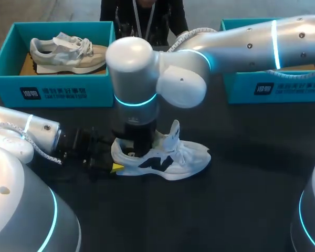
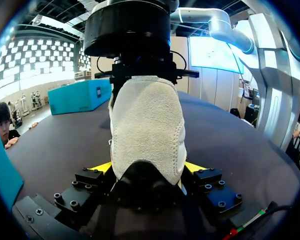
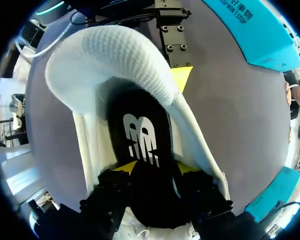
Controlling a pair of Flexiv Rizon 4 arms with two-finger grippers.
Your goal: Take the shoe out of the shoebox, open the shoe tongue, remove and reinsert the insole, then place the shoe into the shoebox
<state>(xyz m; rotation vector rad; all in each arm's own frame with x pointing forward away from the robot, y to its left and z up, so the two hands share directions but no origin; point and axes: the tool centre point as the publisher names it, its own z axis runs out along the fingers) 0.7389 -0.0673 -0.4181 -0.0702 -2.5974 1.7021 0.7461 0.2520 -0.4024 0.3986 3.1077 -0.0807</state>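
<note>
Shoe (image 1: 191,157) heel clamped by left gripper (image 2: 148,167), right gripper (image 3: 157,167) pinching logo-printed insole (image 3: 140,135), far-left teal shoebox (image 1: 52,94) bearing white lettering

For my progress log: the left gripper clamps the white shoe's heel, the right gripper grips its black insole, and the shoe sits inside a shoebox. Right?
Not inside: the head view shows the white shoe on the table, outside both shoeboxes. The left gripper clamps its heel, the right gripper grips its black insole.
</note>
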